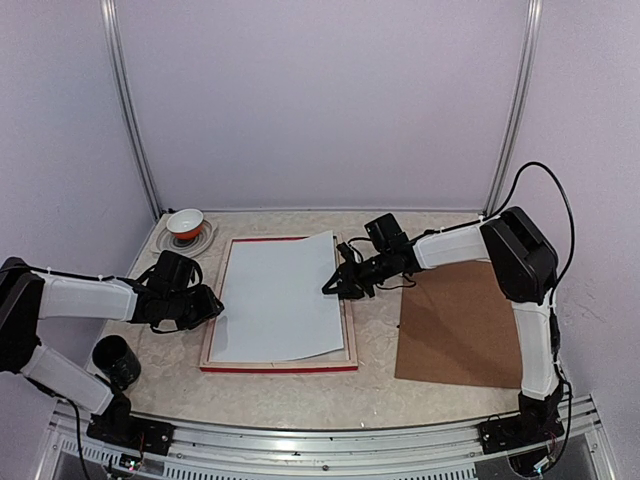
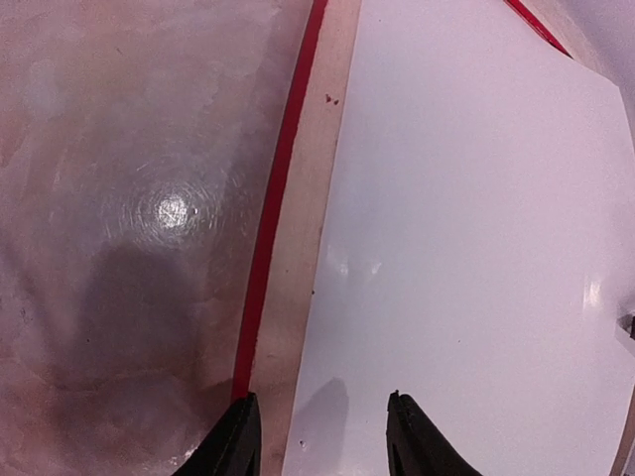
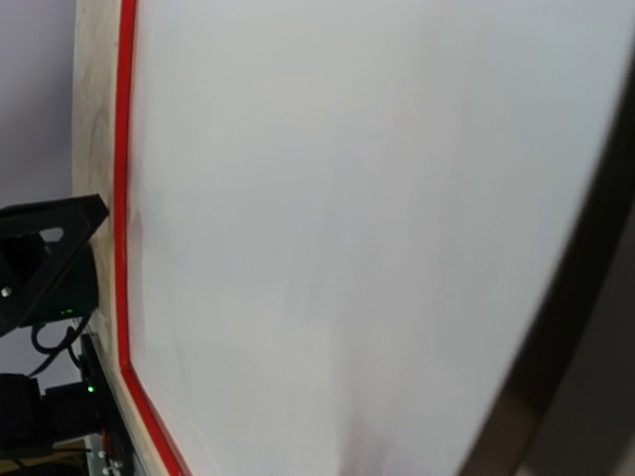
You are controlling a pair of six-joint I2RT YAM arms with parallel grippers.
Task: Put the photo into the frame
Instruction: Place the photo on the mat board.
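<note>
The frame (image 1: 348,340) lies face down in the middle of the table, pale wood back up, red edges showing. The photo (image 1: 275,295) lies on it with its plain white back up, its right side lifted off the frame. My right gripper (image 1: 337,284) is at the photo's right edge and holds it; the right wrist view is filled by the white sheet (image 3: 347,228), which hides the fingers. My left gripper (image 1: 212,305) is open over the frame's left rail (image 2: 303,248). One finger (image 2: 236,441) is above the red edge, the other above the photo (image 2: 476,248).
A brown backing board (image 1: 455,325) lies flat right of the frame, under the right arm. A white and orange bowl (image 1: 186,223) on a plate stands at the back left. A black cup (image 1: 115,358) stands at the front left by the left arm.
</note>
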